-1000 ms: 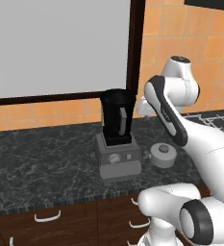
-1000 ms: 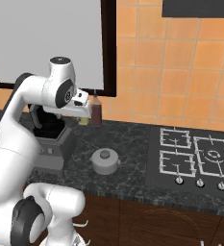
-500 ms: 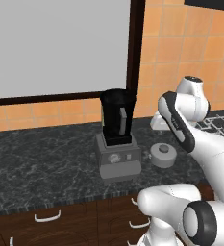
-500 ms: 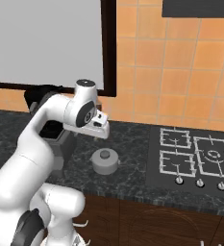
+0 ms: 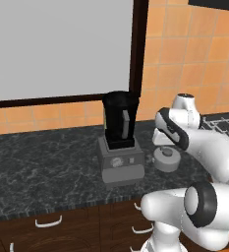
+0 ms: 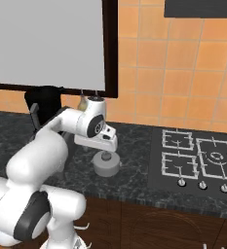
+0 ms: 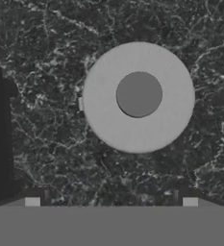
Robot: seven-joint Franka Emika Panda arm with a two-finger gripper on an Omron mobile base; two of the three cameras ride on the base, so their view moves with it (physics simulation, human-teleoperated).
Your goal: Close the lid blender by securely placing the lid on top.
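Note:
The blender (image 5: 120,138) stands on the dark counter, a black jar with a side handle on a grey base with a dial, its top uncovered. Its jar (image 6: 44,104) shows behind my arm in the right base view. The lid (image 5: 166,158), a round grey cap with a small knob, lies flat on the counter just right of the blender. My gripper (image 6: 105,151) hangs above and to one side of the lid (image 6: 106,165), pointing down, a short way off it. In the hand view the lid (image 7: 139,96) sits slightly right of centre, and the gripper (image 7: 111,202) is open, fingertips wide apart with nothing between them.
A gas hob (image 6: 202,160) lies on the counter to the right of the lid. A dark-framed window (image 5: 62,49) and orange tiled wall rise behind the blender. Drawers with white handles (image 5: 48,222) run below the counter's front edge.
The arm has swung down and to the right, from high beside the blender jar to near the lid. The lid and blender have not moved.

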